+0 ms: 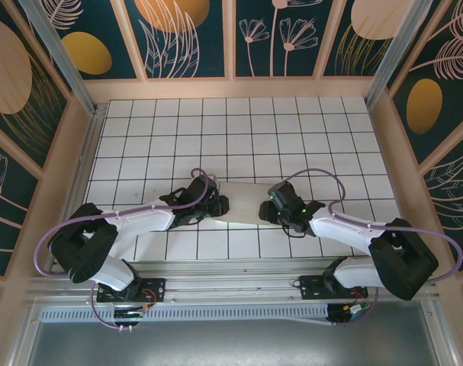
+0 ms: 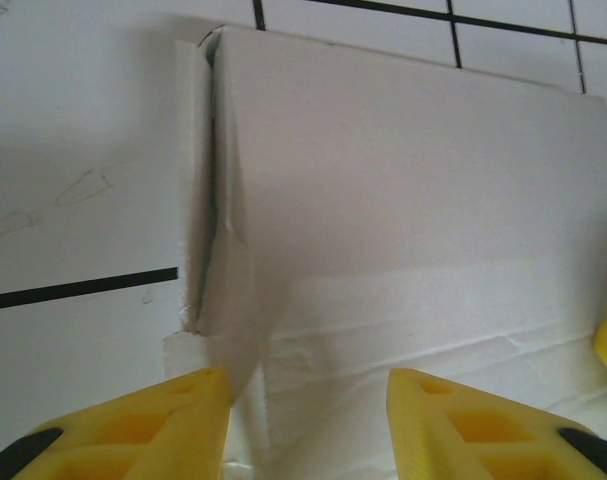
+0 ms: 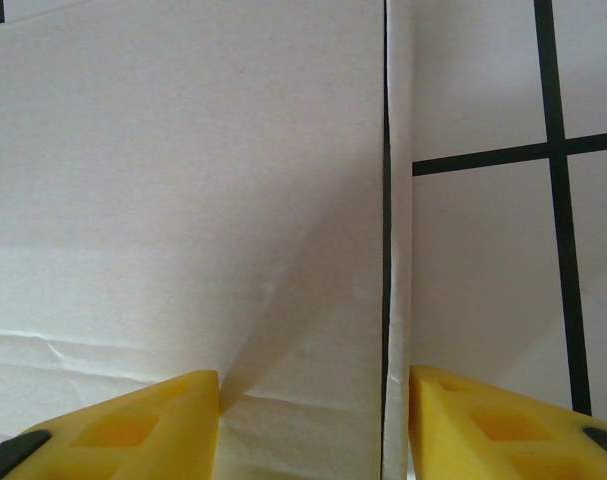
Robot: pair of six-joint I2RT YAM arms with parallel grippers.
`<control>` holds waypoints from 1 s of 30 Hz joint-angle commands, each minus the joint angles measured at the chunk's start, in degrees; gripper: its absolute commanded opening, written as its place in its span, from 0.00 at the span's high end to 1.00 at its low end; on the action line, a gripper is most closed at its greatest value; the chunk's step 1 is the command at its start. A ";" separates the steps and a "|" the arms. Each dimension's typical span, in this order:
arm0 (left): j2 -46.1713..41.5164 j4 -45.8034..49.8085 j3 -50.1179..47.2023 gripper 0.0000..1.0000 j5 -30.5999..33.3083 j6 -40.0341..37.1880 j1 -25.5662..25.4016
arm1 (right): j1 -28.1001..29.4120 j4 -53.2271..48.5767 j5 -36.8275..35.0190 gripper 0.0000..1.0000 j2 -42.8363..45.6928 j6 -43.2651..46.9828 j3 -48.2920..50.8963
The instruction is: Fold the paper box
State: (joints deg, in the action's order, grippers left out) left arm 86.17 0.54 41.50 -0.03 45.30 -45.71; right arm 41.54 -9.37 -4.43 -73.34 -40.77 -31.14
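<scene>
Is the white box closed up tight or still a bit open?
Still a bit open. The paper box has its top panel down, but a dark slit gapes along one side edge.

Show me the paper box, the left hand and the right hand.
paper box (image 1: 245, 204), top view, middle panel.
left hand (image 2: 308, 390), left wrist view, between fingertips.
right hand (image 3: 313, 385), right wrist view, between fingertips.

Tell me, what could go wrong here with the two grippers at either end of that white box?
The paper box bows and wrinkles at its side flap; the left gripper might crush it instead of folding cleanly. The right gripper straddles a thin edge strip that could slip free. Uneven pushing might also slide the box across the table.
</scene>
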 commanded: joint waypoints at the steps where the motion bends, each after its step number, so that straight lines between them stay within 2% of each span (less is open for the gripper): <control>1: -0.13 3.09 1.59 0.55 2.93 -1.46 -0.01 | -0.58 -0.04 0.10 0.49 -0.66 0.65 -1.40; 6: 1.16 1.49 1.72 0.54 0.07 -1.27 -0.07 | -0.58 0.11 0.45 0.49 -0.75 0.48 -1.32; 12: 1.98 2.30 2.24 0.54 0.06 -1.45 -0.06 | -0.58 0.58 0.91 0.49 -0.92 0.22 -1.03; 19: 1.57 -5.58 0.85 0.55 -8.71 1.48 -0.07 | -0.58 1.71 1.80 0.50 -1.28 -0.24 -0.96; 24: 0.00 -10.92 0.32 0.56 -12.32 4.29 -0.07 | -0.54 2.32 2.29 0.50 -1.28 -0.52 -0.69; 30: 0.35 -9.27 1.21 0.57 -11.09 3.56 -0.07 | -0.58 2.75 2.36 0.50 -1.28 -0.66 -0.46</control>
State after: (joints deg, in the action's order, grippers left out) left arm 87.37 -4.10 41.56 -5.56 48.07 -44.77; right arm 40.69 -9.21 -4.34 -74.02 -40.86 -31.14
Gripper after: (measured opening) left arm 0.432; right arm 0.504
